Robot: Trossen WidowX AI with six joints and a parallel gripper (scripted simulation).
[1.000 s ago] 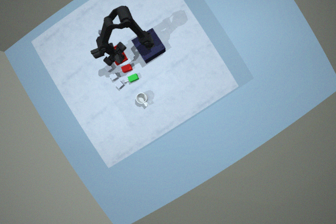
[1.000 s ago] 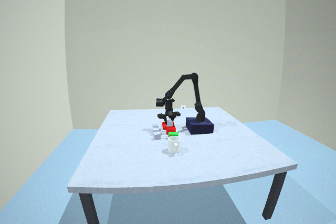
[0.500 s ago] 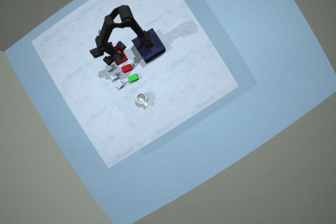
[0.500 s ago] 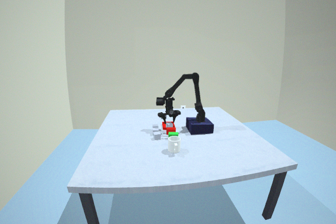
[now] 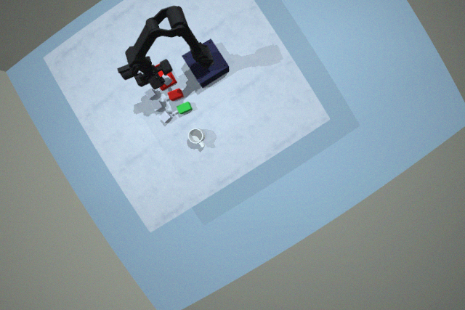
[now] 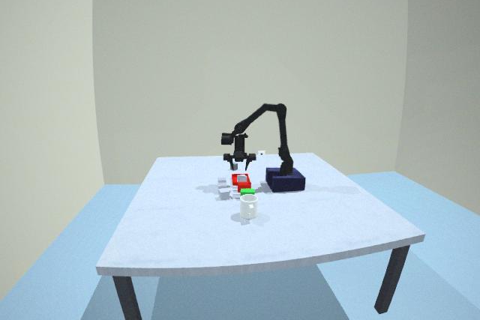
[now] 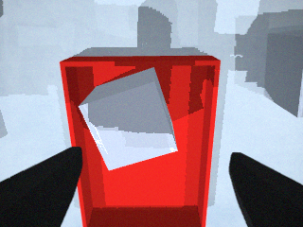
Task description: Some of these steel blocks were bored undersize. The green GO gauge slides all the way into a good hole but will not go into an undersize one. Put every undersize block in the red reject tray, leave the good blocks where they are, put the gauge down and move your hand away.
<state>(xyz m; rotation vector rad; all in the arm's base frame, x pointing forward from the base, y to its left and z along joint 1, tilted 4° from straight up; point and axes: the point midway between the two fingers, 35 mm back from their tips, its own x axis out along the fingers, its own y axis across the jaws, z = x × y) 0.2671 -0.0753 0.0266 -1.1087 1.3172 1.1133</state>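
Gripper (image 5: 152, 75) (image 6: 239, 169) (image 7: 155, 158): released, fingers apart with nothing between them, above the red reject tray.
Reject tray (image 5: 174, 80) (image 6: 240, 174) (image 7: 142, 60): holds one steel block (image 5: 167, 80) (image 6: 241, 178) (image 7: 133, 109), turned askew toward one end.
Green GO gauge (image 5: 184, 107) (image 6: 247, 192): on the table, near side of the tray, ungripped.
Red-handled piece (image 5: 175, 94) (image 6: 244, 186): between tray and green gauge.
Other blocks: three at the left, the nearest (image 5: 165, 117) (image 6: 223, 193) beside the green gauge's pin; a further grey one (image 6: 233, 166) stands beyond the tray.
Mug (image 5: 195, 136) (image 6: 248, 207): near side, apart from the work.
Step in hand: we judge this a release and withdrawal. We advise a straight lift, fingers wide, with no sideways swing until the tips are well above block and walls.
Obscured: the arm covers part of the tray from above; we cannot make out the bores, nor whether the green gauge's pin touches a block. We therefore cannot certify which blocks are undersize.
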